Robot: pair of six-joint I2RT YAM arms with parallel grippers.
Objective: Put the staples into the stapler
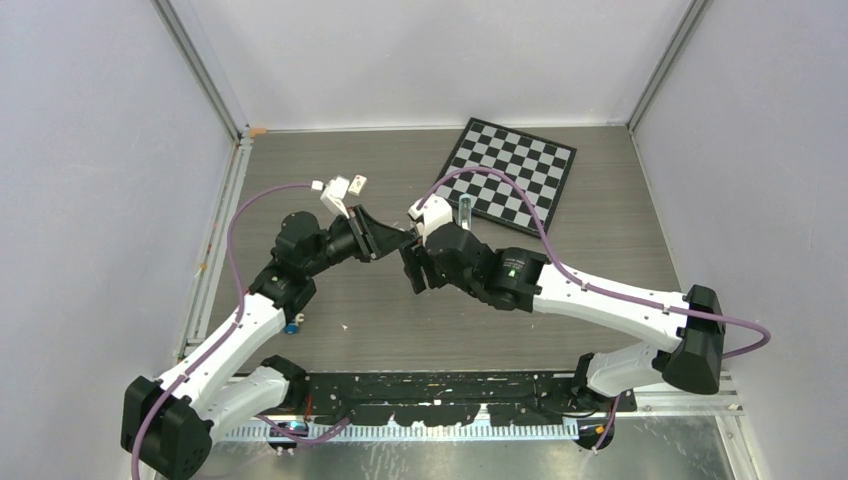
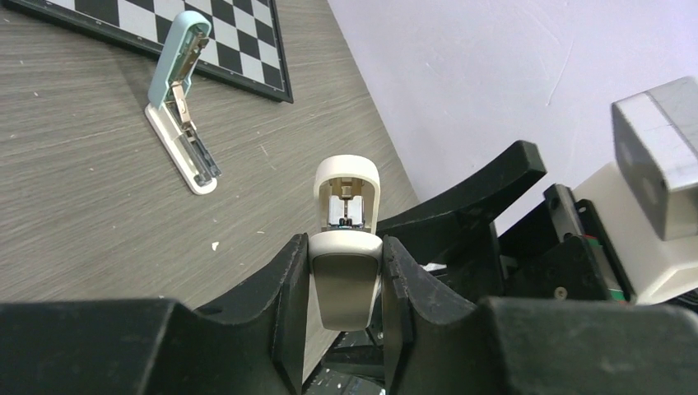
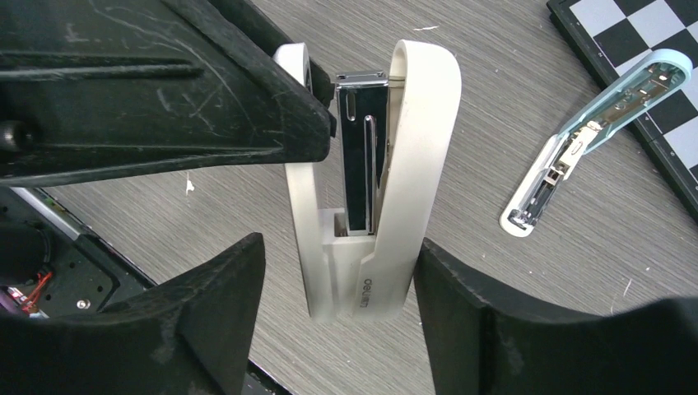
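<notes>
The stapler (image 2: 346, 284) is cream plastic with rounded ends, swung open so its shiny metal magazine (image 3: 362, 156) shows between the two arms. It is held up above the worktop (image 1: 610, 235), between the two grippers. The black, scuffed left fingers (image 2: 288, 280) are clamped on its base. The right fingers (image 3: 222, 313) stand apart on either side of it. A tiny white piece with a reddish mark is part of the left arm. A teal stapler (image 3: 576, 148) lies open on the grey wood-grain worktop beside a chessboard (image 1: 515, 170).
</notes>
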